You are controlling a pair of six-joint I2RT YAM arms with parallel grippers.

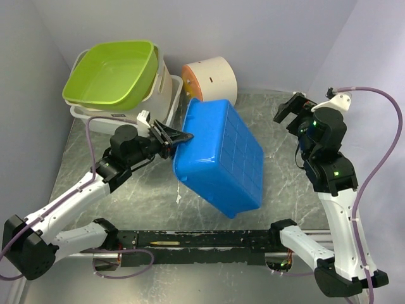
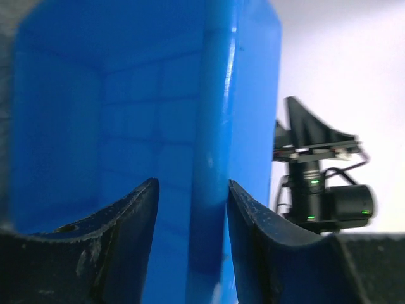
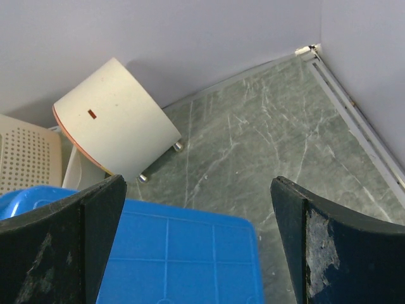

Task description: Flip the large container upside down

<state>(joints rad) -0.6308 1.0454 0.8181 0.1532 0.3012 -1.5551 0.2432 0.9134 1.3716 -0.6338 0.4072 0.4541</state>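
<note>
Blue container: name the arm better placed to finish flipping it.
Left, probably. The left gripper has its jaws loosely astride the rim of the blue container, which leans bottom-up. The right gripper hangs open, apart from it.

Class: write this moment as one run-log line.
blue container tipped, base upward | left gripper open astride rim | right gripper open, empty

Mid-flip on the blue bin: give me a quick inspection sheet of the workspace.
Surface: grey marbled table, no spills seen.
Job's things: blue container tilted on one edge, gridded base facing up.
Clutter: green tub in white basket; white-and-orange drum on its side.
Grippers: left gripper astride container's rim, gap on one side; right gripper wide open, holding nothing.
Cables: purple cables loop off both arms.
Surroundings: plain pale walls.
</note>
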